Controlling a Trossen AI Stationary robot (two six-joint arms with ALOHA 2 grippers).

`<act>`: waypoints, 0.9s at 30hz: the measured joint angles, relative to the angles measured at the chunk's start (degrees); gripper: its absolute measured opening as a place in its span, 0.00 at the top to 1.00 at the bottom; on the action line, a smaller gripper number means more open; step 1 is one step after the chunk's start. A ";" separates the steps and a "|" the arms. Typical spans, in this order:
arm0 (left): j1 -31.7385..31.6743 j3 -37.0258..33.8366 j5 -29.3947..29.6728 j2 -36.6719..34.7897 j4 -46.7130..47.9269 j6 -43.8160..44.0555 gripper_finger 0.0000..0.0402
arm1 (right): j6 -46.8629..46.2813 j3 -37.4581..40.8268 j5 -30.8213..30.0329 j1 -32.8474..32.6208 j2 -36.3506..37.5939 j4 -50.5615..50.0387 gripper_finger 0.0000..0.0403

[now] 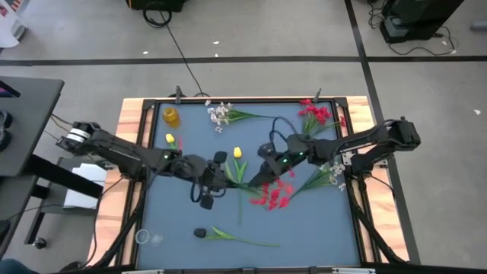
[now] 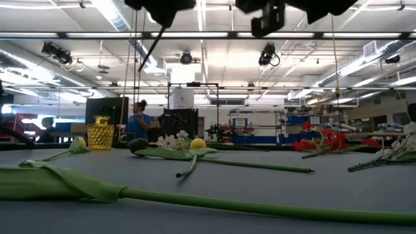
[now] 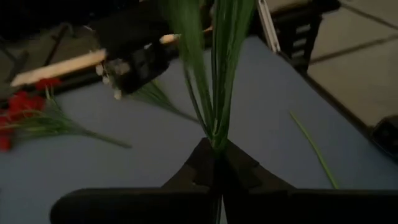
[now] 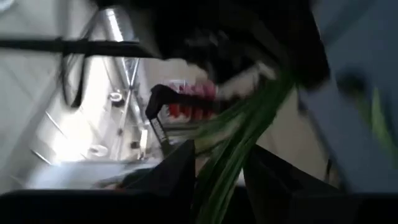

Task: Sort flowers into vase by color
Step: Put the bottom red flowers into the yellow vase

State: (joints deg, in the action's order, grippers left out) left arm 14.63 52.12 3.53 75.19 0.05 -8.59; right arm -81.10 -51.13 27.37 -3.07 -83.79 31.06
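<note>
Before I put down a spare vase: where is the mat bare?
Bare: the near right corner beyond the lone stem, and the left strip between the left arm and the clear round object. Crowded: the middle, where both grippers meet over the red flowers.

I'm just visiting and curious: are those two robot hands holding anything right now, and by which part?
The left hand is shut on a flower's green stem, low among its leaves. The right hand has the same stem between its fingers, which stand parted.

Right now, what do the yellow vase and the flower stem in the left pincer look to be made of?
The small yellow faceted vase looks like translucent glass or clear plastic: light glints through its patterned wall. Which of the two, I cannot tell. The thin green flower stem clamped in the shut left pincer looks like moulded plastic with fabric-like leaves, matte and uniformly green, so probably artificial.
</note>
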 joint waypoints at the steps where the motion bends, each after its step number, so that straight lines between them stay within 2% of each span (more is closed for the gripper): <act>1: -0.34 0.00 0.00 -0.67 -0.01 0.11 0.97 | 4.85 0.00 -1.58 0.04 0.85 -0.07 0.65; 5: -2.07 0.03 -0.28 -2.32 -0.61 0.69 0.97 | 27.73 0.04 -8.70 0.01 4.91 0.03 0.65; 7: -2.95 -0.02 -1.73 -2.58 -0.79 1.62 0.97 | 36.48 0.04 -10.25 0.04 6.59 0.14 0.65; 11: -4.23 -1.14 -4.11 -2.71 -6.44 3.40 0.97 | 41.35 -0.07 -14.98 0.16 8.77 -5.33 0.65; 15: -5.25 -10.18 -4.54 -3.49 -22.88 8.94 0.97 | 48.09 -0.07 -20.83 0.17 10.59 -17.15 0.65; 18: -5.80 -17.51 -4.43 -4.07 -37.06 14.12 0.98 | 51.93 -0.07 -26.10 0.13 11.48 -21.18 0.65; 22: -5.94 -23.87 -2.88 -4.24 -48.48 18.54 0.98 | 52.60 -0.07 -27.07 -0.64 9.55 -18.96 0.65; 27: -6.18 -25.51 -0.69 -4.37 -51.77 19.30 0.98 | 54.69 -0.04 -26.83 -1.54 3.23 -8.64 0.62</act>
State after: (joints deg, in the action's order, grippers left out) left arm 8.45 26.61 2.84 70.83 -51.72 10.72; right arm -26.41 -51.18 0.54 -4.60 -80.57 22.42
